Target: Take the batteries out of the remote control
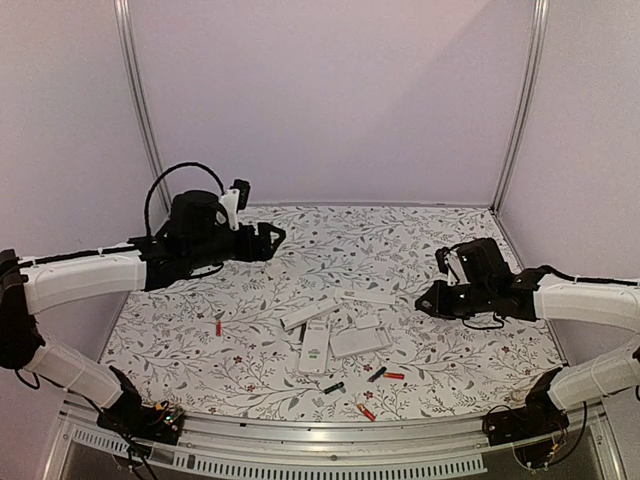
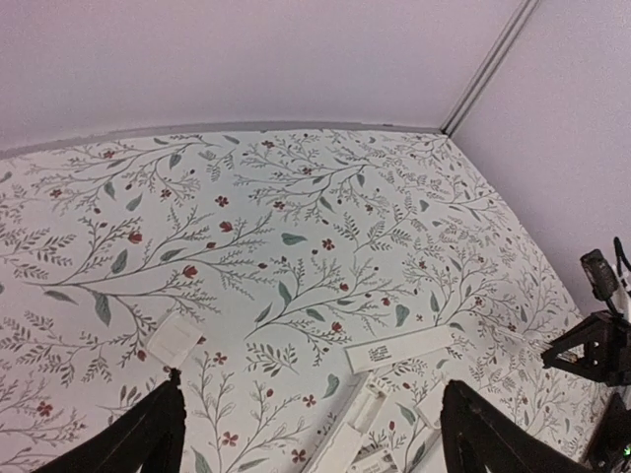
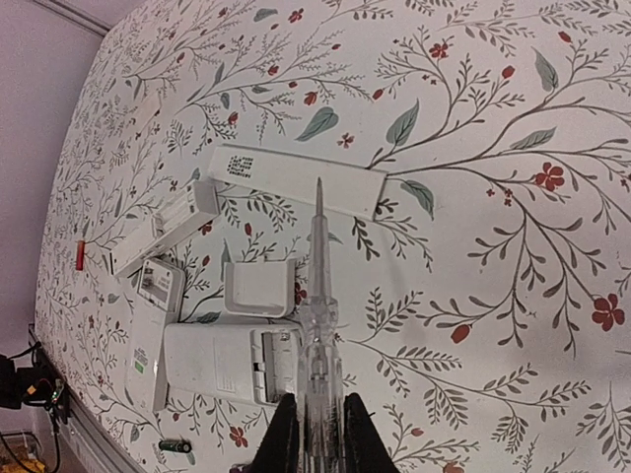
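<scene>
White remotes (image 1: 316,346) lie opened on the floral counter (image 1: 180,352); five batteries (image 1: 394,376) lie loose around them — unloading looks nearly done. Left jaws hover wide and empty; right jaws pinch a clear screwdriver (image 3: 317,325). Whether any cell remains inside is unclear.

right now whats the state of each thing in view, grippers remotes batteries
left gripper: open, empty, raised
right gripper: shut on clear pointed tool
large remote: back cover off, compartment looks empty
loose cover: detached, lying flat beside it
red battery: out, lying loose on its own
black-and-green battery: out, lying loose near the front edge
</scene>
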`<action>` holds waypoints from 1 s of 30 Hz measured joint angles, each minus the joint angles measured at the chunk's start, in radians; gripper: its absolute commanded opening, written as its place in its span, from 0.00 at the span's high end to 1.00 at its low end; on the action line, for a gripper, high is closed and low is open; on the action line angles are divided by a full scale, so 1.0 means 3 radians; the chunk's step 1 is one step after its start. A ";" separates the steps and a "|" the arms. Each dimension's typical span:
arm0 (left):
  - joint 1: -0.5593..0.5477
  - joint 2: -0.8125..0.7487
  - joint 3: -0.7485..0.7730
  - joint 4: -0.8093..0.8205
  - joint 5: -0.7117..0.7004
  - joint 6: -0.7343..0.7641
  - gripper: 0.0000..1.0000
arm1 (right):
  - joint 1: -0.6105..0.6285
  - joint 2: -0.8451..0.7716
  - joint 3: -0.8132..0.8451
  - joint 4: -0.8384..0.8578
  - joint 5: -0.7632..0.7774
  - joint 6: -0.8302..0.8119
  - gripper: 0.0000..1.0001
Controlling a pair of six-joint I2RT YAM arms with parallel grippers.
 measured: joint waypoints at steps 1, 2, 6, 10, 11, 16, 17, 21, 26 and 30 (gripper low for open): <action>0.0103 -0.0048 -0.0108 -0.0014 0.0001 -0.0071 0.11 | 0.0005 0.0052 -0.0019 0.0047 0.0014 0.0008 1.00; 0.0167 -0.0084 -0.0178 -0.0031 0.0003 -0.0112 0.11 | 0.0013 0.0092 -0.0033 0.0074 0.0027 0.0017 1.00; 0.0441 -0.0273 -0.0451 -0.0088 0.0019 -0.0258 0.11 | 0.0051 0.0196 -0.0134 0.0187 0.0045 0.0058 0.97; 0.0559 -0.0345 -0.0566 -0.0098 0.0018 -0.0328 0.11 | 0.0095 0.0285 -0.0173 0.0240 0.0047 0.0097 0.95; 0.0562 -0.0345 -0.0579 -0.0099 0.0019 -0.0341 0.11 | 0.0107 0.0323 -0.0173 0.0258 0.0051 0.0106 0.94; 0.0562 -0.0343 -0.0615 -0.0092 0.0029 -0.0369 0.11 | 0.0130 0.0444 -0.0173 0.0270 0.0084 0.0128 0.82; 0.0562 -0.0343 -0.0615 -0.0090 0.0031 -0.0369 0.11 | 0.0130 0.0450 -0.0173 0.0272 0.0088 0.0135 0.79; 0.0562 -0.0343 -0.0615 -0.0085 0.0027 -0.0366 0.11 | 0.0130 0.0491 -0.0173 0.0282 0.0113 0.0141 0.62; 0.0562 -0.0343 -0.0615 -0.0084 0.0006 -0.0352 0.11 | 0.0134 0.0509 -0.0173 0.0280 0.0160 0.0134 0.44; 0.0563 -0.0343 -0.0615 -0.0084 -0.0014 -0.0329 0.11 | 0.0136 0.0507 -0.0173 0.0267 0.0188 0.0121 0.32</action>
